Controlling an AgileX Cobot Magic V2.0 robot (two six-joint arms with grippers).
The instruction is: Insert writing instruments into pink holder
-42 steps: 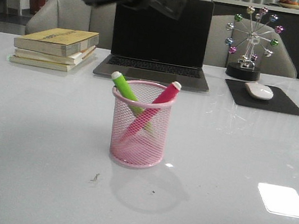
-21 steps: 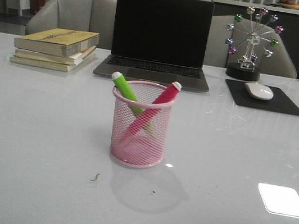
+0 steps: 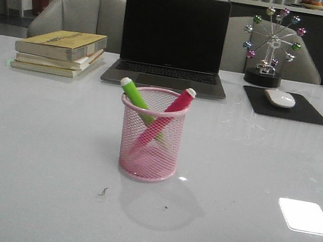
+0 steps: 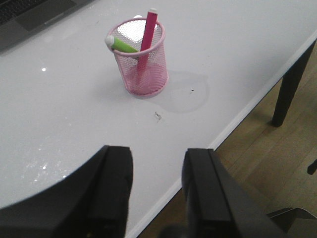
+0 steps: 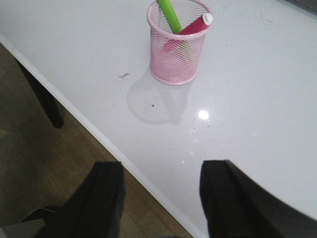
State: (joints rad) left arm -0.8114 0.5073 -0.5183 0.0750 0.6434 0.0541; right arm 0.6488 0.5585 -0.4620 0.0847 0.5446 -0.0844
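Note:
The pink mesh holder [image 3: 148,149] stands upright mid-table, with the lime green marker [image 3: 136,97] and the magenta marker [image 3: 178,103] crossed inside it, their ends leaning out over the rim. The same holder [image 4: 143,69] with the magenta marker [image 4: 147,29] and the green marker [image 4: 121,45] shows in the left wrist view, and the holder [image 5: 177,54] again in the right wrist view. My left gripper [image 4: 157,158] hangs open and empty over the table's near edge, far from the holder. My right gripper [image 5: 161,173] is open and empty there too. Neither arm appears in the front view.
A laptop [image 3: 171,43] stands behind the holder, a stack of books [image 3: 60,51] at the back left, a mouse [image 3: 280,98] on a black pad [image 3: 286,107] and a ferris-wheel ornament [image 3: 271,46] at the back right. The table's near edge [image 5: 104,139] borders wooden floor.
A dark arm that crossed the top of the front view a second ago has left the picture. The holder and both markers have not moved.

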